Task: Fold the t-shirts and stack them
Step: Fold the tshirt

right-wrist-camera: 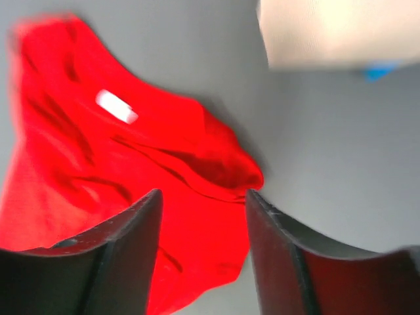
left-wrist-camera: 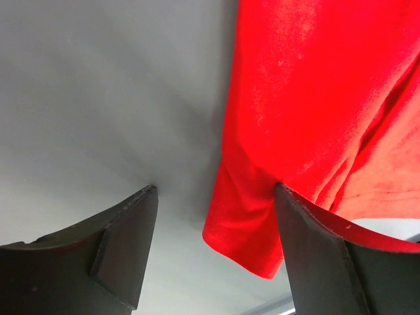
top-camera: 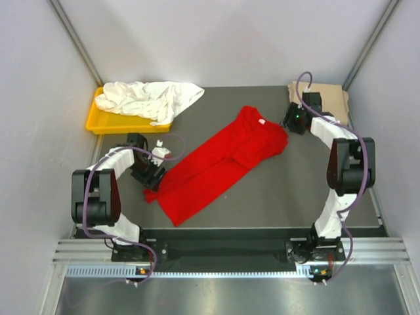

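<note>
The red t-shirt [top-camera: 216,164] lies stretched diagonally across the dark table, its white neck label [top-camera: 260,121] at the far right end. My left gripper [top-camera: 157,176] is open at the shirt's near-left hem; in the left wrist view the red corner [left-wrist-camera: 262,223] lies between the fingers, touching the right one. My right gripper [top-camera: 289,121] is open just right of the shirt's collar end; the right wrist view shows red cloth [right-wrist-camera: 164,190] between its fingers. The white t-shirt [top-camera: 147,98] is crumpled over the yellow tray. A folded tan t-shirt [top-camera: 331,98] lies at the far right corner.
The yellow plastic tray [top-camera: 98,121] stands at the far left by the wall. White walls close in the table on three sides. In the right wrist view a bit of blue [right-wrist-camera: 379,71] shows under the tan cloth [right-wrist-camera: 335,33].
</note>
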Tool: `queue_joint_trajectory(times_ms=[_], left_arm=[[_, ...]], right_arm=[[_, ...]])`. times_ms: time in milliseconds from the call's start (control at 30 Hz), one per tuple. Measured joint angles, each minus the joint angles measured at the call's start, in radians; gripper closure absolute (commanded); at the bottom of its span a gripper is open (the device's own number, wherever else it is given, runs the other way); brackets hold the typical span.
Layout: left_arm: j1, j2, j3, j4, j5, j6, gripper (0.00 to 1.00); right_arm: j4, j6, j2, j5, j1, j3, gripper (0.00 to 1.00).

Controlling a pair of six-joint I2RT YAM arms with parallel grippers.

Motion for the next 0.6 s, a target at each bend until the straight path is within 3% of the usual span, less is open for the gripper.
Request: queue_joint_trajectory(times_ms=[67, 200, 267, 433, 567, 600], left_arm=[[0.0, 0.0, -0.001, 0.002, -0.002, 0.003, 0.27], [-0.005, -0.013, -0.019, 0.006, 0.012, 0.029, 0.35], [-0.017, -0.034, -0.041, 0.0, 0.032, 0.048, 0.35], [-0.143, -0.09, -0.09, -0.045, 0.097, 0.086, 0.27], [-0.293, -0.147, -0.12, -0.101, 0.191, 0.098, 0.2], [-0.327, -0.159, -0.119, -0.11, 0.218, 0.097, 0.04]], right_arm=[[0.013, 0.007, 0.043, -0.019, 0.0, -0.027, 0.52], [0.041, 0.029, 0.125, -0.082, -0.001, -0.034, 0.88], [0.07, 0.045, 0.15, -0.115, -0.003, -0.026, 1.0], [0.077, 0.096, 0.257, -0.203, -0.006, 0.101, 1.0], [0.068, 0.156, 0.458, -0.254, 0.005, 0.398, 1.0], [0.051, 0.174, 0.528, -0.266, 0.007, 0.511, 1.0]])
